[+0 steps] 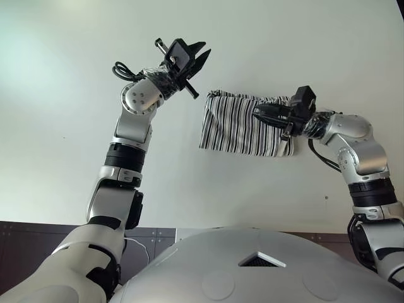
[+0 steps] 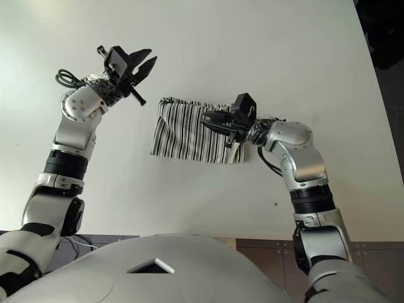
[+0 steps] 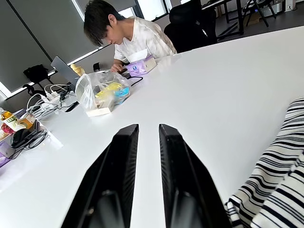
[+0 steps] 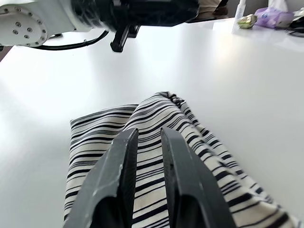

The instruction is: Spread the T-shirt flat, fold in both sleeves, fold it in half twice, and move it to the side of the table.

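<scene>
Since the T-shirt (image 1: 237, 129) lies folded small on the surface (image 1: 76, 76), I judge only the sideways move remains; left claw (image 1: 206, 54) and right claw (image 1: 255, 112) each stand slightly apart, empty.

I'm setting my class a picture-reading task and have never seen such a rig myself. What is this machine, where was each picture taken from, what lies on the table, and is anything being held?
This is a humanoid robot with two arms, each ending in a two-fingered end effector. Two pictures come from cameras in its head, looking down over its arms. The other two come from a camera on each wrist, so the dark fingers show up close. On the white table lies a folded striped T-shirt. The right end effector is over the shirt; the left end effector is beside it, to its left. Both hold nothing, fingers slightly apart.
</scene>
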Controlling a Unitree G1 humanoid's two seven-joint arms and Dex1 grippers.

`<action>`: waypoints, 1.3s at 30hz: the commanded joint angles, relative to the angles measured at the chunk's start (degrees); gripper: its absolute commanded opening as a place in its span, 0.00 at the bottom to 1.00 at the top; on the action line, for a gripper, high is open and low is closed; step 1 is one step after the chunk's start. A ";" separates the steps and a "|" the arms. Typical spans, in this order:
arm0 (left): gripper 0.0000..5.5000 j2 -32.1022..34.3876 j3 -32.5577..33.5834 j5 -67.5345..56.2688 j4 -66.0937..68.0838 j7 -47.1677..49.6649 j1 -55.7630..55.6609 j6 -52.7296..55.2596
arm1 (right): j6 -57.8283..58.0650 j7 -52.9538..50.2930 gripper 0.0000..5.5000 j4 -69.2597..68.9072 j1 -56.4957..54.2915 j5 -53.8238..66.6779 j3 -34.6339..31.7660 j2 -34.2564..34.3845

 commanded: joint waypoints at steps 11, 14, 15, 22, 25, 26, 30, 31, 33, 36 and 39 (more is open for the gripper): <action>0.14 1.47 1.26 4.42 -17.54 3.83 9.63 2.57 | -2.39 -36.82 0.16 51.46 0.36 -6.69 -20.68 -7.83; 0.14 2.16 1.21 6.05 -21.64 5.24 12.88 3.28 | 2.74 -42.99 0.16 39.38 15.54 -3.57 -28.50 -7.92; 0.14 2.25 0.98 6.69 -23.07 5.53 14.15 3.38 | 5.20 -44.65 0.16 31.66 20.73 -2.74 -29.12 -5.93; 0.14 0.76 2.67 5.47 -27.14 6.53 14.29 6.97 | 9.85 -61.35 0.16 -0.55 26.87 4.53 -39.63 5.54; 0.14 -1.42 7.11 2.64 -30.50 10.71 14.22 12.54 | 6.48 -65.29 0.16 -15.12 24.22 1.31 -40.93 6.09; 0.14 -2.69 8.66 2.02 -33.21 13.09 15.07 15.07 | 5.48 -65.53 0.16 -21.89 23.68 -1.48 -38.19 6.27; 0.14 -6.38 10.36 -1.38 -43.83 16.60 23.28 20.21 | -1.36 -60.02 0.16 -36.62 24.97 -14.17 -18.73 7.17; 0.14 -6.81 9.81 -1.70 -44.47 16.49 25.87 19.89 | -2.07 -58.54 0.16 -35.44 25.10 -15.85 -13.94 8.21; 0.14 -8.77 8.63 -2.85 -44.36 16.91 29.89 19.87 | -3.83 -57.88 0.16 -29.67 23.00 -19.11 -7.09 11.68; 0.14 -10.27 7.52 -3.01 -40.65 16.98 31.22 17.67 | -7.18 -59.89 0.16 -18.79 16.02 -20.57 -4.43 18.73; 0.14 -9.45 7.55 -0.87 -33.42 17.06 31.84 12.46 | -12.20 -64.07 0.16 -7.18 10.25 -21.72 -5.95 24.22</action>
